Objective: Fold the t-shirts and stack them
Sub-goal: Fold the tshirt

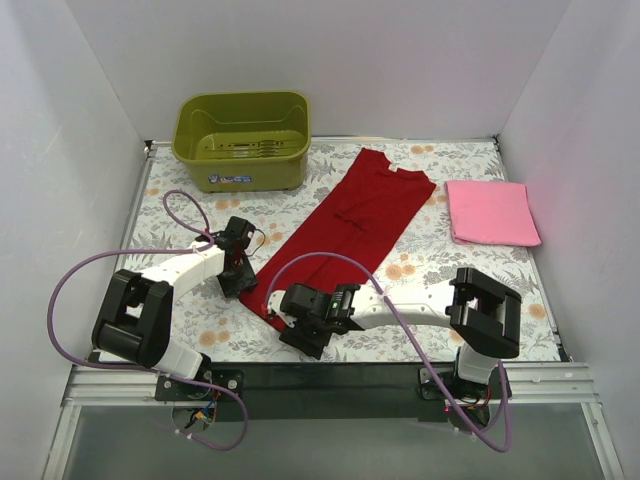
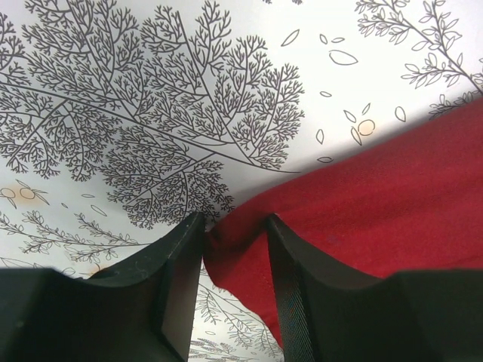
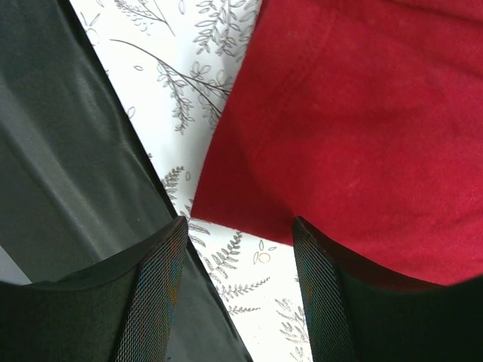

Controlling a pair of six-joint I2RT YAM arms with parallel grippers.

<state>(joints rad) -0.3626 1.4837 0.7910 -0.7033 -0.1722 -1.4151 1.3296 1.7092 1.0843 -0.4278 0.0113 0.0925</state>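
Observation:
The deep red t-shirt (image 1: 360, 215) lies folded into a long strip, running diagonally from the far middle to the near left. The light pink t-shirt (image 1: 490, 212) lies folded in a square at the right. My left gripper (image 1: 238, 283) is low at the strip's left edge. In the left wrist view it (image 2: 235, 222) is open, with a corner of the red cloth (image 2: 377, 196) between its fingers. My right gripper (image 1: 288, 318) is at the strip's near end. In the right wrist view it (image 3: 240, 226) is open and empty, just short of the red corner (image 3: 362, 113).
An olive-green plastic tub (image 1: 245, 165) stands at the far left. A black strip (image 1: 330, 375) runs along the table's near edge and shows beside my right gripper's left finger (image 3: 68, 151). White walls close in the table on three sides.

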